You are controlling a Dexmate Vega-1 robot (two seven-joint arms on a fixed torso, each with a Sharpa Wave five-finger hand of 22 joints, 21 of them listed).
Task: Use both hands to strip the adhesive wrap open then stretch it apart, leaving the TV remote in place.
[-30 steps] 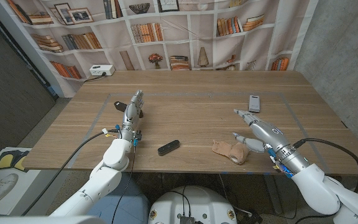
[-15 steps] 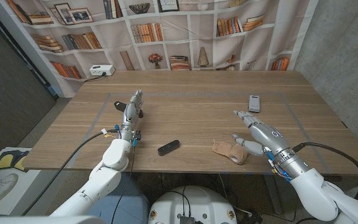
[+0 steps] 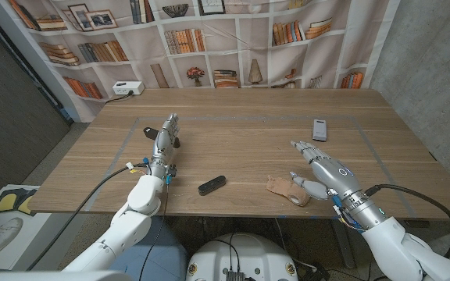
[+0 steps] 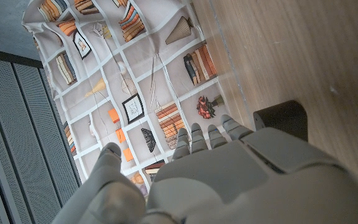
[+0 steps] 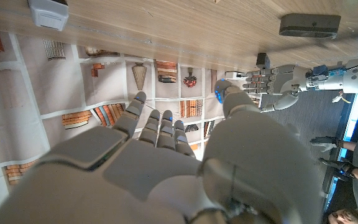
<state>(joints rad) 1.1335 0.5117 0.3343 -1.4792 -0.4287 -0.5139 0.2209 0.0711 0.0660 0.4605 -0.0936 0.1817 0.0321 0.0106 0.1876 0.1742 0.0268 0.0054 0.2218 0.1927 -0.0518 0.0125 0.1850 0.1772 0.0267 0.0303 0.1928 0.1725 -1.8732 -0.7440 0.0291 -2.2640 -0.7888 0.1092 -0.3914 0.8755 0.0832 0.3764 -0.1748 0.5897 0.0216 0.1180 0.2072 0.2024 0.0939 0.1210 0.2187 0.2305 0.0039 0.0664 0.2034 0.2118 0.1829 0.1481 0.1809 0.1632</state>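
Note:
The tan adhesive wrap (image 3: 286, 190) lies crumpled near the table's front edge, right of centre. My right hand (image 3: 319, 167) hovers just beside its right end with fingers spread and nothing in it. Its thumb is close to the wrap, but I cannot tell if they touch. A slim grey remote (image 3: 319, 129) (image 5: 50, 11) lies farther back on the right. My left hand (image 3: 165, 137) (image 5: 277, 81) hovers edge-down above the table at the left, fingers straight and holding nothing, far from the wrap. In the left wrist view the left hand (image 4: 229, 174) has its fingers together.
A black bar-shaped device (image 3: 212, 186) (image 5: 309, 25) lies near the front edge between my hands. A small black block (image 3: 148, 129) (image 4: 281, 118) sits by the left hand's fingertips. A white power strip (image 3: 127, 88) stands at the back left, in front of a bookshelf-print curtain.
My right arm has slid a little to the left and towards the front edge, bringing the hand closer to the wrap. The left hand, wrap and remote have not moved.

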